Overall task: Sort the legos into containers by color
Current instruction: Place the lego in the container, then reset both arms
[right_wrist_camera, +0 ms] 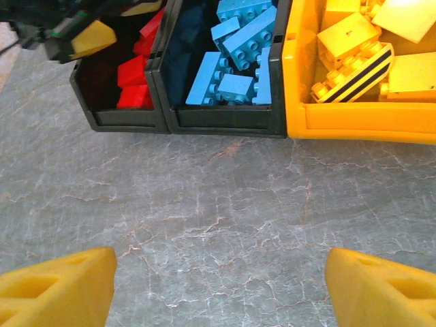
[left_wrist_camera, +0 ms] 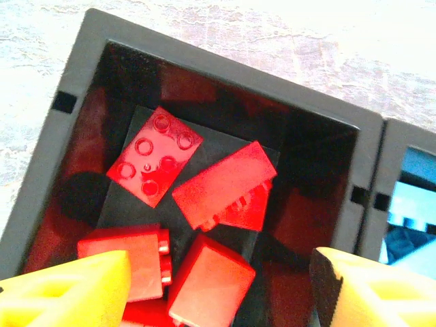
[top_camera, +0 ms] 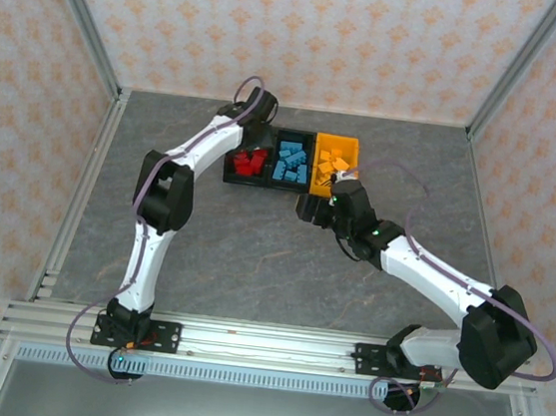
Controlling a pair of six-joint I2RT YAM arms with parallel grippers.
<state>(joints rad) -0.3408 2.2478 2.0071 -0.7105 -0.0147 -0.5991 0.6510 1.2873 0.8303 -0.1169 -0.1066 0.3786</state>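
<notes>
Left side. The white-and-black left arm (top_camera: 157, 214) rises from its base at the near rail and reaches across to the left end of the bin row. The left gripper (left_wrist_camera: 221, 293) hangs tilted over the left black plastic bin (left_wrist_camera: 225, 76). Its yellow fingers (left_wrist_camera: 75, 289) stand wide apart, with nothing between them and nothing held. From the right wrist camera, one of those fingers shows above that bin's far-left corner.

The left black plastic bin holds the red studded plastic bricks (left_wrist_camera: 155, 158) in a loose heap. One lies studs up; the others are tilted or smooth face up. There look to be about five, but the lower ones are partly cut off by the fingers.

Centre. The middle black plastic bin (right_wrist_camera: 225, 121) is joined to the left one and holds the blue studded plastic bricks (right_wrist_camera: 238, 44) in a pile.

Right of centre. The orange-yellow plastic bin (right_wrist_camera: 361, 124) touches the middle bin. It holds the orange-yellow plastic bricks (right_wrist_camera: 347, 37), among them a black-striped brick (right_wrist_camera: 357, 67).

The row sits toward the far middle of the grey marbled tabletop (right_wrist_camera: 204, 204).

Right side. The white-and-black right arm (top_camera: 432, 271) runs diagonally from its near-right base toward the front of the orange-yellow bin. The right gripper (right_wrist_camera: 218, 289) hovers over bare tabletop just in front of the row, fingers spread wide and empty.
</notes>
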